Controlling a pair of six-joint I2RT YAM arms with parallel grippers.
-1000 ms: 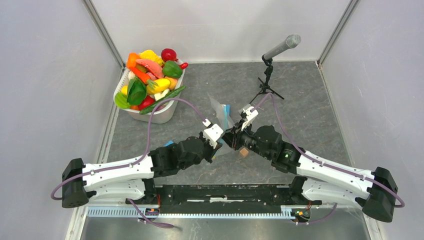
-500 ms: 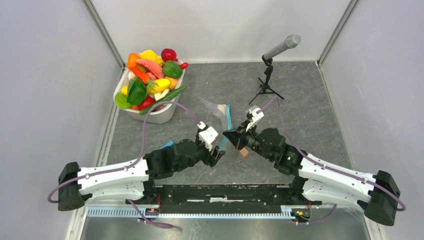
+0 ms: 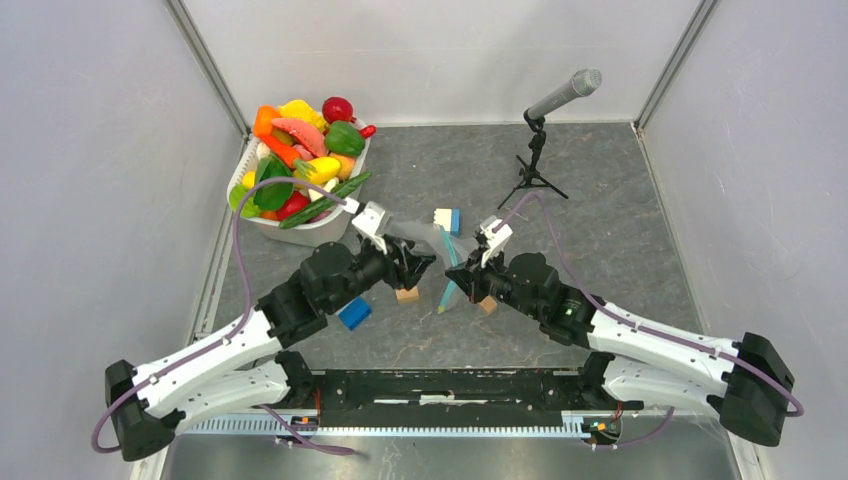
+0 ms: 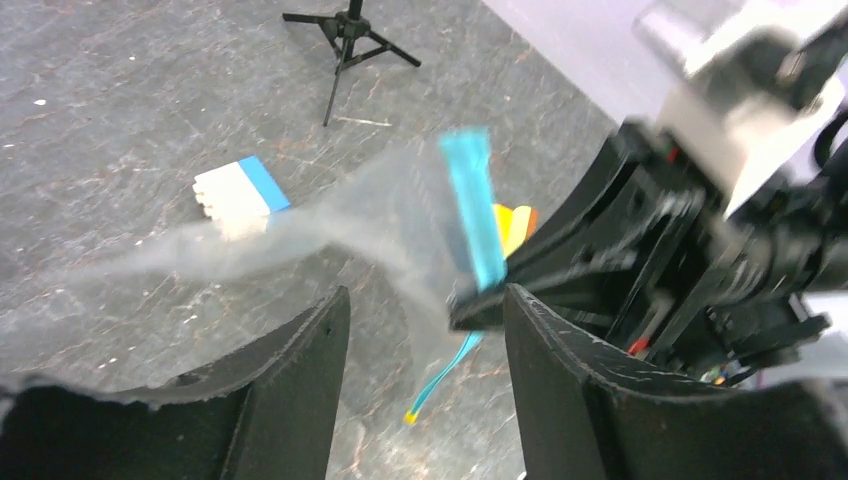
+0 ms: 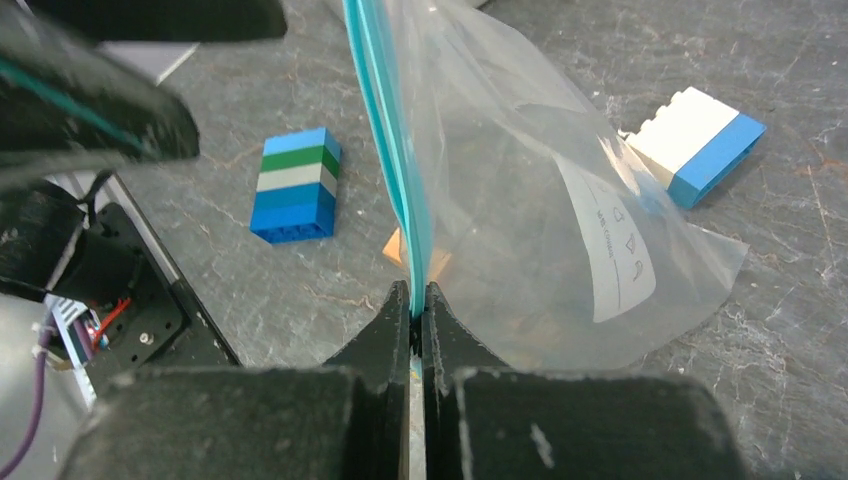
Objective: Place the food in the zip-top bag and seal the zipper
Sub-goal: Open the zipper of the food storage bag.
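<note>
In the top view, the food (image 3: 300,165) is heaped in a white tub (image 3: 325,235) at the upper left, well apart from the zip-top bag (image 3: 415,238). The bag hangs at the centre of the frame between the two arms. Its zipper (image 3: 446,285) runs downward beside the right gripper (image 3: 458,270), which meets it from the right. The left gripper (image 3: 418,265) sits just left of the bag. A white-and-blue block (image 3: 447,220) lies just above the bag, a blue block (image 3: 354,313) lies lower left, and a tan cube (image 3: 407,295) sits below the left gripper. A microphone stand (image 3: 537,165) is at the upper right.

In the left wrist view, the left gripper (image 4: 420,390) has its jaws spread wide with nothing between them. Beyond them the bag (image 4: 330,225) is a blurred clear sheet across the middle. The zipper (image 4: 472,215) stands nearly upright right of centre, meeting the black tip of the right gripper (image 4: 490,305).

In the right wrist view, the right gripper (image 5: 415,300) is pinched tight on the zipper (image 5: 390,130), which rises from its tips to the top edge. The bag (image 5: 540,230) billows to the right. The striped blue-green-white block (image 5: 297,185) lies to the left on the table.
</note>
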